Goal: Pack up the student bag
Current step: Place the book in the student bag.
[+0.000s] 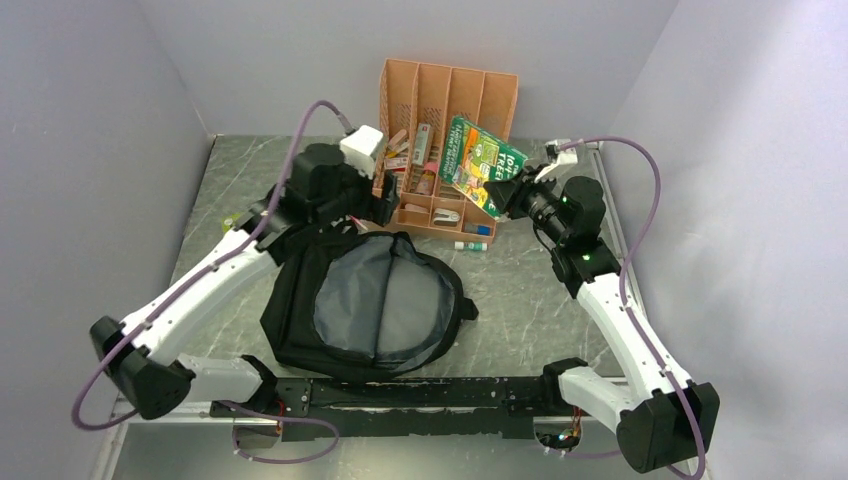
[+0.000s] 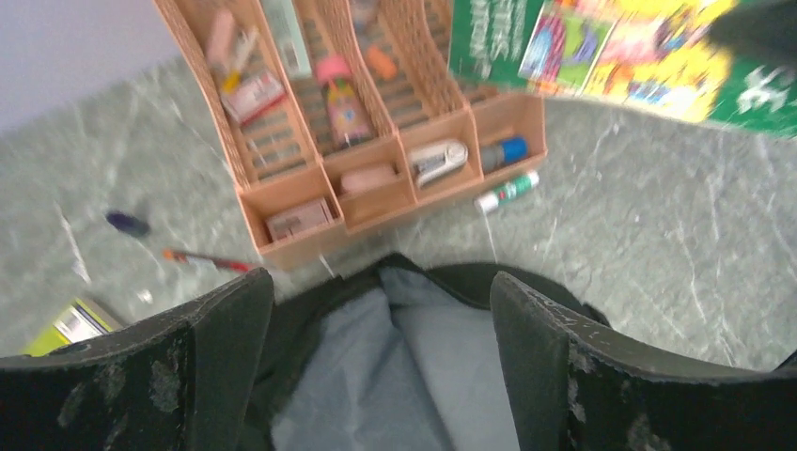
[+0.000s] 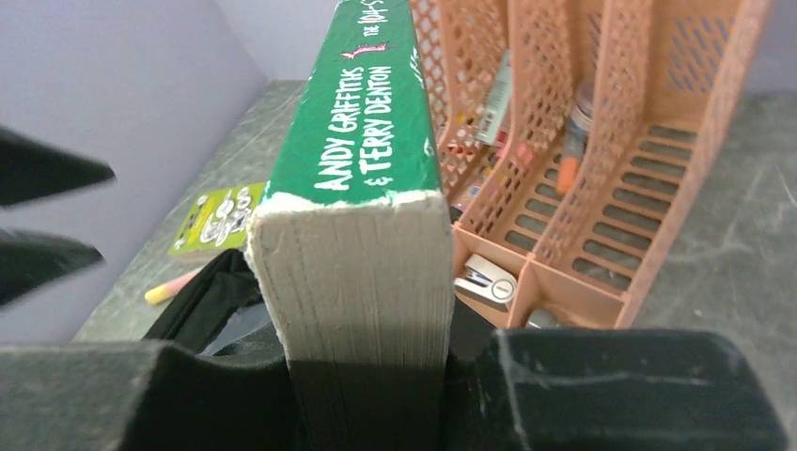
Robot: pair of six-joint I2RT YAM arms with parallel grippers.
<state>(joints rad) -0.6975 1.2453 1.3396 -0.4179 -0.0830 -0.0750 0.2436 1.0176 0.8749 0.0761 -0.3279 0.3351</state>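
The black student bag lies open on the table, its grey lining facing up. My right gripper is shut on a thick green paperback book, held in the air in front of the orange file organiser; the right wrist view shows its spine and page block clamped between the jaws. My left gripper is open and empty, hovering over the bag's top edge; in the left wrist view the lining shows between its fingers.
The orange slotted organiser stands at the back with a stapler, pens and small items. A glue stick lies in front of it. A yellow-green booklet, a red pen and a blue cap lie at left.
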